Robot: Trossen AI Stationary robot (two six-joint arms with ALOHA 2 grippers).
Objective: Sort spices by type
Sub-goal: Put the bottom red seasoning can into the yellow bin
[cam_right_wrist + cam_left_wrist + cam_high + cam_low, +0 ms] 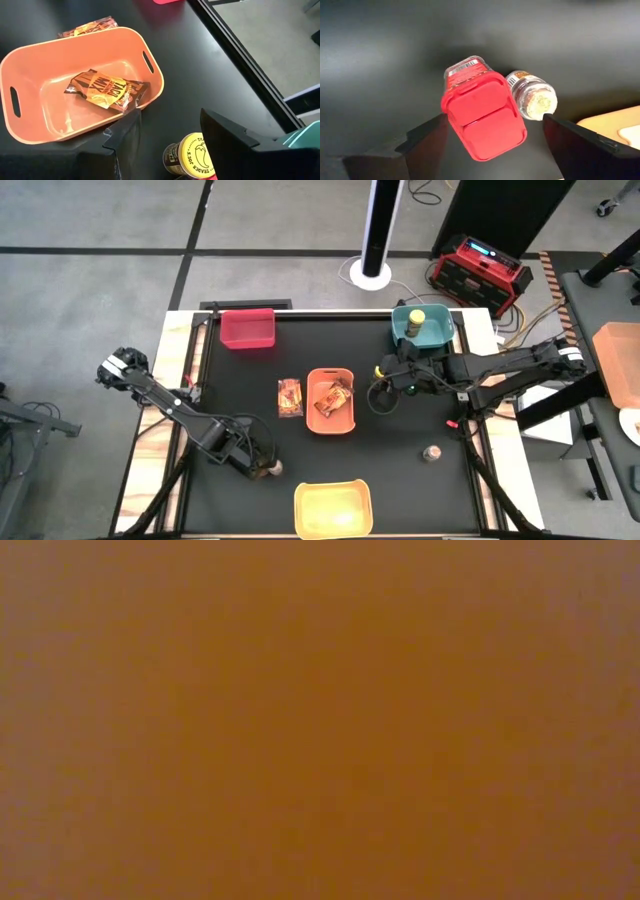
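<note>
My left gripper [262, 468] stands open near the table's front left. A red cube box [482, 117] lies between its fingers, lid toward the camera. A tiny jar [532, 95] stands upright beside the box. My right gripper [385, 385] is open right of the orange bin [330, 400]. A yellow-lidded jar [192, 155] sits between its fingers. One printed packet [107, 92] lies in the orange bin and another [290, 397] on the table left of it. A second yellow-lidded jar [417, 320] stands in the teal bin [440, 330]. Another tiny jar [432, 453] stands at the right. My left gripper has one finger [427, 137] right beside the red box's side [445, 107]; whether they touch, I cannot tell. My right gripper has one finger [225, 135] close against the yellow lid's edge [210, 150]; I cannot tell whether it touches. The other finger stands apart from the jar.
A red bin [247, 328] stands at the far left and a yellow bin [332, 508] at the near edge. The low view is filled by a plain orange-brown surface. Bare black table lies between the bins.
</note>
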